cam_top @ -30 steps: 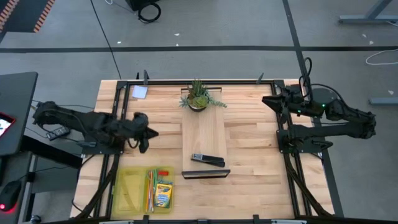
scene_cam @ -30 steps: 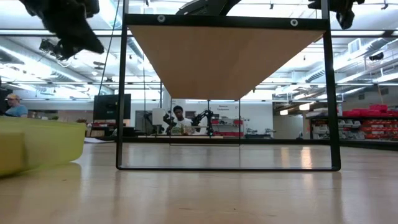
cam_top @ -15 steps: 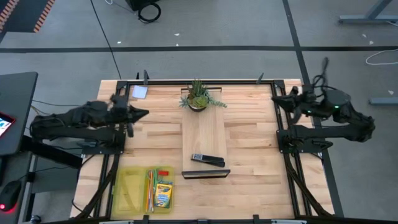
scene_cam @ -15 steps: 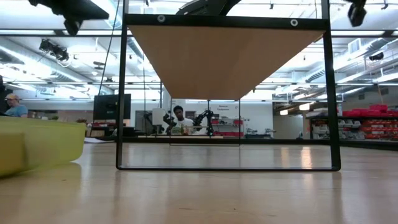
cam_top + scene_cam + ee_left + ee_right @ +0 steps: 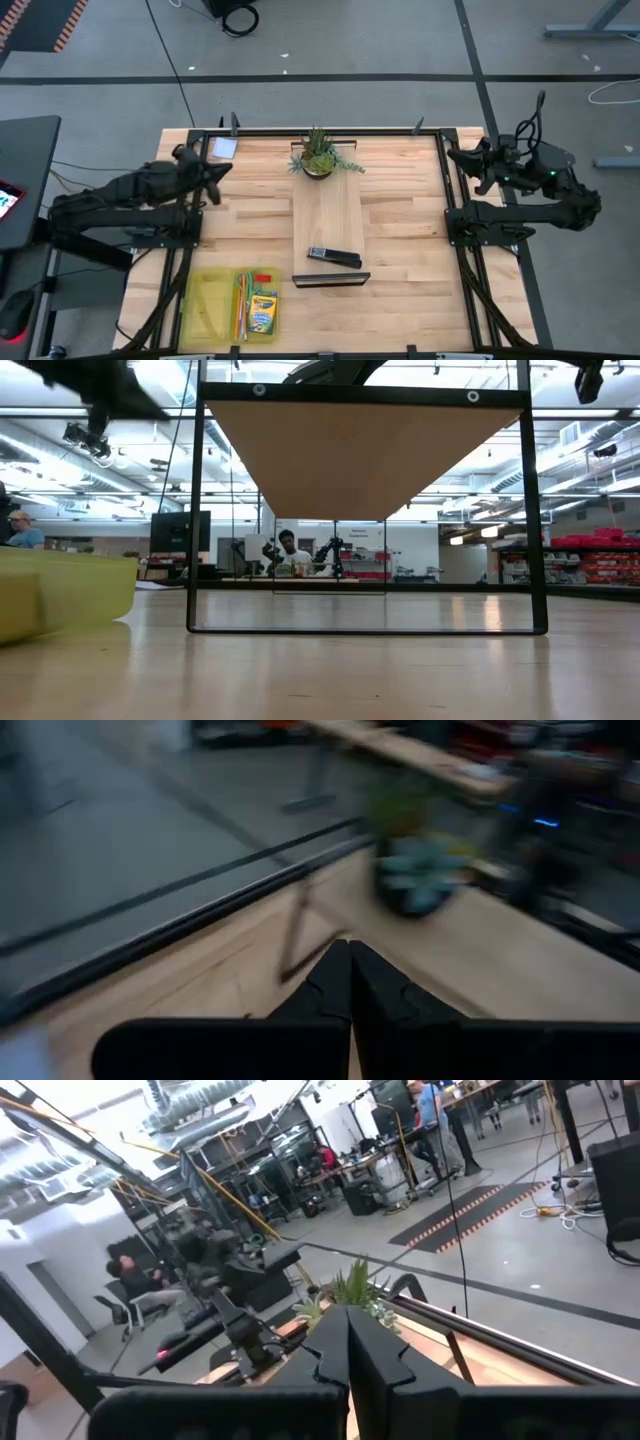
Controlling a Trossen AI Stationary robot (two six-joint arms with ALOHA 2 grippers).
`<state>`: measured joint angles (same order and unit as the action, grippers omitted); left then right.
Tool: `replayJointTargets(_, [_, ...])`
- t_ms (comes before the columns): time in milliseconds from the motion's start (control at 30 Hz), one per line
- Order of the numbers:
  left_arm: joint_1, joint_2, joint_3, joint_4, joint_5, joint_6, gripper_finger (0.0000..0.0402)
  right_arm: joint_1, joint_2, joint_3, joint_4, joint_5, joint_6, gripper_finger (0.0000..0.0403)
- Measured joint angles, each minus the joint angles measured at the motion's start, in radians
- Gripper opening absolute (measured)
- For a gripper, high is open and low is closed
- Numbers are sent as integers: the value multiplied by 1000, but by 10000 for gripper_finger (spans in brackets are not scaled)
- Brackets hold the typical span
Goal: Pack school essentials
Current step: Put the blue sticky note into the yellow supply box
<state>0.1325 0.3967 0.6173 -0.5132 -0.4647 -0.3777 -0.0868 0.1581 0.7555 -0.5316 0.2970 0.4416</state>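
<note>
- Overhead, a pale wooden table (image 5: 400,240) framed by black rails is seen on a grey concrete floor.
- The left gripper (image 5: 213,178) is held above the table's left edge, fingers pressed together, holding nothing.
- The right gripper (image 5: 457,160) is raised near the far right corner, fingers likewise closed and empty.
- A yellow-green tray (image 5: 205,310) is set at the near left corner; a crayon box (image 5: 263,313) and pens lie inside it.
- A potted plant (image 5: 319,155) stands at the far edge, and a black bar-shaped object (image 5: 334,258) lies on a raised wooden board (image 5: 328,215).
- Behind the table, a large workshop is shown, with ceiling lights, benches and a seated person (image 5: 288,554).
</note>
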Motion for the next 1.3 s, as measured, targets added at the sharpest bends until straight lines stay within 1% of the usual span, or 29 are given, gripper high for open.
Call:
replayJointTargets(133, [93, 53, -75, -8, -81, -77, 13, 0, 2, 0, 2, 0, 0, 7])
replayJointTargets(267, [194, 145, -148, 40, -83, -85, 28, 0, 2, 0, 2, 0, 10, 7])
replayJointTargets(367, [276, 234, -165, 85, -81, -87, 39, 0, 2, 0, 3, 0, 25, 6])
replayJointTargets(533, [420, 381, -165, 177, 2, -57, 58, 0, 1, -7, 7, -9, 20, 6])
replayJointTargets(667, [498, 467, -165, 221, 12, -28, 80, 0, 0, -56, 1, -21, 39, 6])
replayJointTargets(833, [590, 521, -165, 230, 80, 4, 118, 0, 0, -116, 28, -37, 87, 6])
replayJointTargets(967, [651, 555, -165, 231, 85, 6, 150, 0, -1, -124, 48, -37, 104, 6])
replayJointTargets(1033, [681, 583, -161, 226, 86, 8, 165, 0, -1, -124, 66, -37, 104, 6])
replayJointTargets(1100, [706, 628, -139, 225, 110, 34, 179, 0, -1, -124, 76, -36, 105, 6])
replayJointTargets(1233, [730, 753, -46, 220, 127, 127, 203, 0, -1, -124, 78, -20, 114, 6])
replayJointTargets(1300, [749, 833, 9, 200, 122, 128, 213, 0, -1, -124, 78, -13, 116, 6])
